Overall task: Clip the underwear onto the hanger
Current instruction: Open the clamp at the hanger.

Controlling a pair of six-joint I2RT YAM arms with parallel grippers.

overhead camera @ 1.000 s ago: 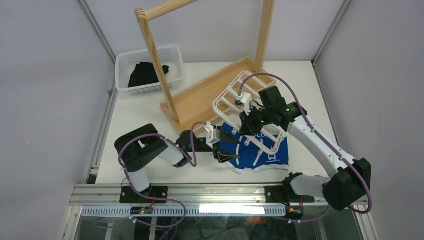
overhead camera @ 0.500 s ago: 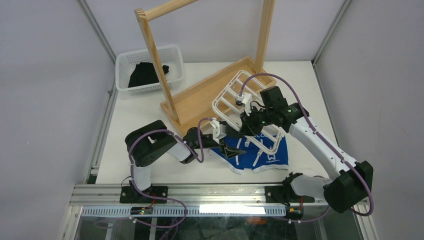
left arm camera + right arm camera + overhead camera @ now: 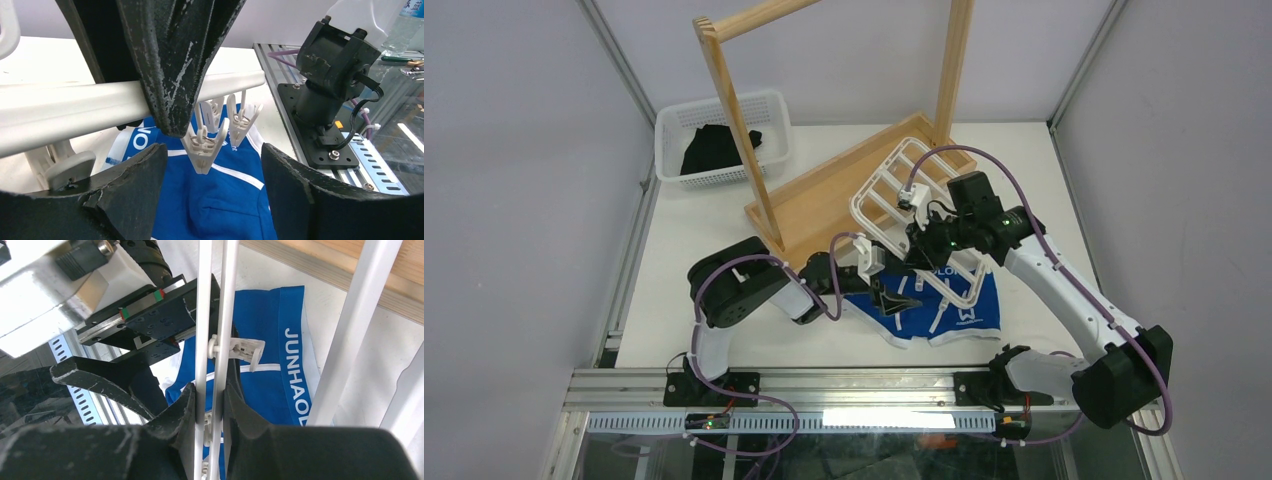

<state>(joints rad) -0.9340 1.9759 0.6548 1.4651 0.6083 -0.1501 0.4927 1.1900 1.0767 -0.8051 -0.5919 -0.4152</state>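
The underwear (image 3: 949, 308) lies flat near the table's front, bright blue with a lettered waistband (image 3: 292, 365). The white hanger (image 3: 860, 214) is tilted above it. My right gripper (image 3: 210, 390) is shut on two thin bars of the hanger (image 3: 204, 315) and holds it over the blue fabric. My left gripper (image 3: 212, 150) is open under the hanger's rim (image 3: 75, 105). A closed white clip (image 3: 204, 145) dangles between its fingers, touching neither, just above the underwear (image 3: 220, 200). From above, the left gripper (image 3: 894, 296) sits on the underwear's left part.
The tall wooden rack (image 3: 724, 90) stands on its wooden tray base (image 3: 824, 195) behind the hanger. A white basket (image 3: 769, 100) with a black garment (image 3: 714, 148) is at the back left. The right arm's base (image 3: 330, 75) and the metal rail (image 3: 864, 385) lie along the near edge.
My left arm has reached rightward from the underwear's left edge to under the hanger's clip, and its jaws have widened a little. The right gripper keeps its hold on the hanger.
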